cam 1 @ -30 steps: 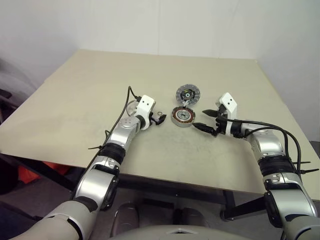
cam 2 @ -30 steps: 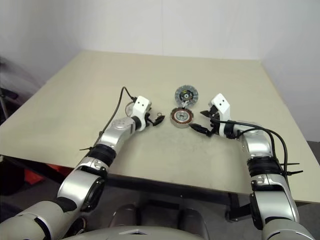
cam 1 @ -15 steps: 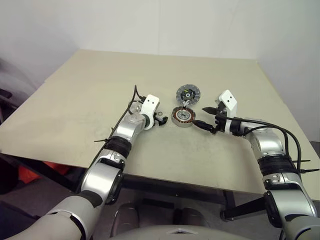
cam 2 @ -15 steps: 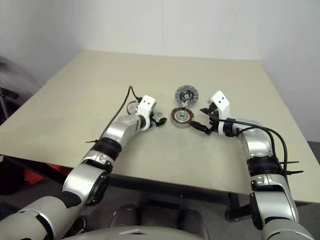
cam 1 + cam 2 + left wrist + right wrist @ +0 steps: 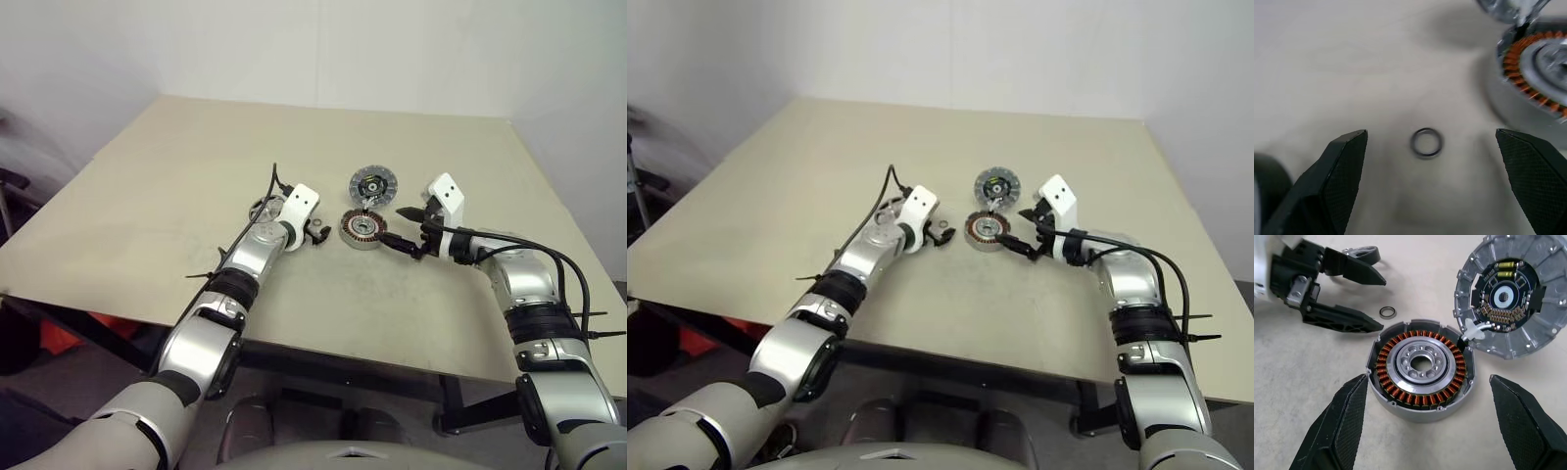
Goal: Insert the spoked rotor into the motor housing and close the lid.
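Grippers (image 5: 1422, 426) (image 5: 1427, 186) gape beside motor housing (image 5: 1421, 368).

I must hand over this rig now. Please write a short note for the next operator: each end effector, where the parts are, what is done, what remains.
Left end effector: open, empty, low over the table, a small loose ring between its fingers.
Right end effector: open, empty, its fingers on either side of the motor housing, not closed on it.
Motor housing: flat on the table, copper windings showing, no rotor inside.
Lid: beside the housing, joined to it by a short wire.
Spoked rotor: on the table, partly hidden by the left arm.
Done: nothing yet.
Left: insert the rotor, close the lid.
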